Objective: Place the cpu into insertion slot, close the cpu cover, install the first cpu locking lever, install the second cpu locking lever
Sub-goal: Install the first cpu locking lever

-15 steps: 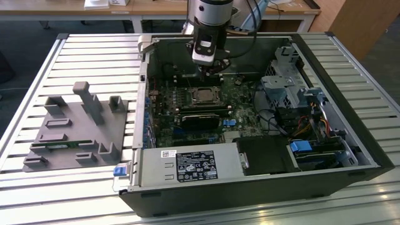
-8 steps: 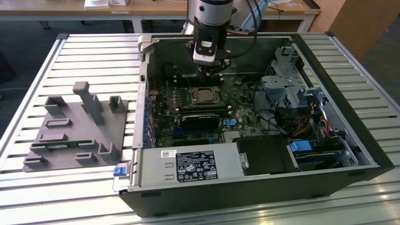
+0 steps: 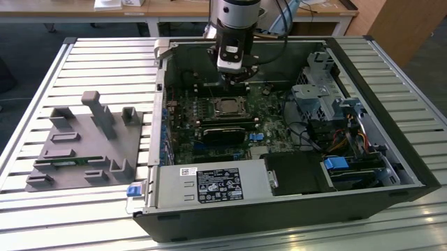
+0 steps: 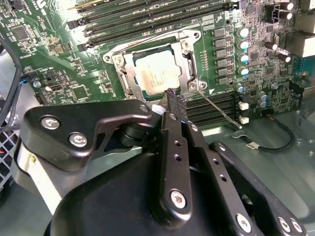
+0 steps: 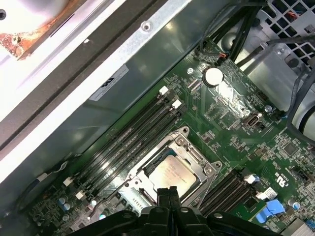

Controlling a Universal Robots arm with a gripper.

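Already, cpu (image 4: pixel 158 73) lies under cpu cover (image 4: pixel 188 61).

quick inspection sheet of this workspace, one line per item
surface: silver slatted metal table, bearing an open black computer case
job's things: silver-grey square cpu lies under the closed square silver metal cpu cover
clutter: grey moulded fixture tray, exterior view's left of case
end effector: black end effector, fingers shut, tips at the cover's edge
cables: thin black cable loops on the case floor
surroundings: wooden desks behind the table

No text can be read: print on the power supply label (image 3: pixel 218 184) and the cpu (image 4: pixel 156 73) is too small.
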